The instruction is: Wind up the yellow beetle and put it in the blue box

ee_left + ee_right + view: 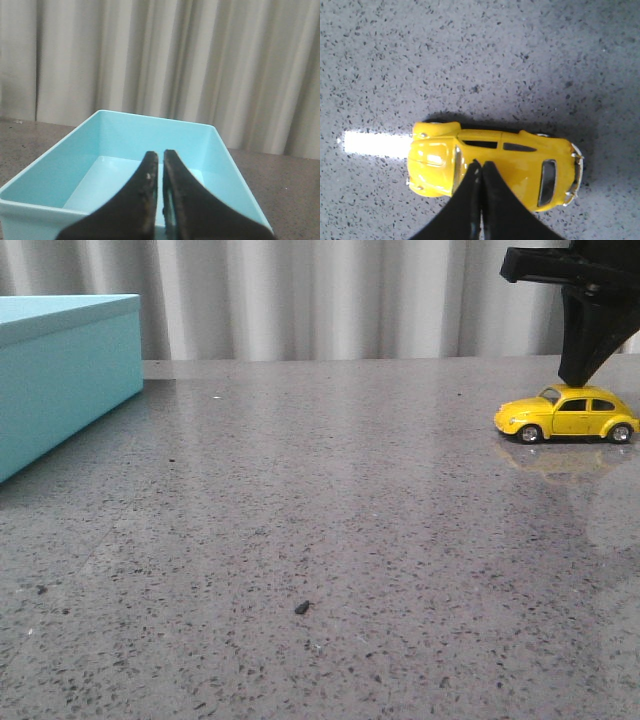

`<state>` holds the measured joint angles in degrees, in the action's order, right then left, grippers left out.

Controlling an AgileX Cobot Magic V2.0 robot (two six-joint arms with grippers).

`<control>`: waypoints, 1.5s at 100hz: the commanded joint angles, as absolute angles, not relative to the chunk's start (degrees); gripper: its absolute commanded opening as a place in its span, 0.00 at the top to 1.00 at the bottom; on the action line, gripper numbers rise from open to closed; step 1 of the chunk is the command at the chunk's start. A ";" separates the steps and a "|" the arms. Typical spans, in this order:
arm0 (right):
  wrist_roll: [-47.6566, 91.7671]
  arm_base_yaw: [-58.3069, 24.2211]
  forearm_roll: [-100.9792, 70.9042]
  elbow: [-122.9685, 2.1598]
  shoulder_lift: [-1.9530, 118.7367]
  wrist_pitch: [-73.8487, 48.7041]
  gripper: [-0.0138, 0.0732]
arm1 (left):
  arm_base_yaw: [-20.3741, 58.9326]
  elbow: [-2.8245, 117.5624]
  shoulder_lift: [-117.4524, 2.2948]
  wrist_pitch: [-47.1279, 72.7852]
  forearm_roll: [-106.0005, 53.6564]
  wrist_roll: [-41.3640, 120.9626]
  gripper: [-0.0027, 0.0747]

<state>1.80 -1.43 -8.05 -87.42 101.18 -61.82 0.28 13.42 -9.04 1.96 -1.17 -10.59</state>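
Pleated pale curtains close off the back of the scene, and a grey speckled stone counter (300,540) carries everything in it. On the robot's right side of that counter stands the yellow beetle (566,414), upright on all four wheels, its nose pointing toward the blue box. The right gripper (479,167) is directly above the car: in the right wrist view its fingers are pressed together, their tips at the roof just behind the windscreen, not straddling the body. Whether the tips actually touch the roof cannot be told, though the front view shows the black tip meeting the roofline.

Well apart, at the far left of the counter, sits the blue box (60,370), open-topped and empty as far as the left wrist view shows. The left gripper (160,167) hangs over its near rim with fingers together, only a thin slit between them.

With closed fingers bearing on a smooth, rounded roof, the likeliest trouble is slipping: pressing off-centre could let the tip skid and the car veer or roll away. Too little downward pressure and the wheels would slide over the polished stone without winding the spring. A released, wound car could run off the counter before it is grasped.
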 commanded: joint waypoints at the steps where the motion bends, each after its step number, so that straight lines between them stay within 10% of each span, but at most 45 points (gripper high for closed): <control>1: 2.04 -1.52 -8.13 -89.11 99.37 -61.41 0.91 | 0.75 15.46 -10.19 -2.89 -1.07 -11.29 0.99; 150: -3.38 2.63 10.42 -89.00 103.06 -65.17 0.91 | 0.75 15.46 -10.19 -2.89 -1.07 -11.29 0.99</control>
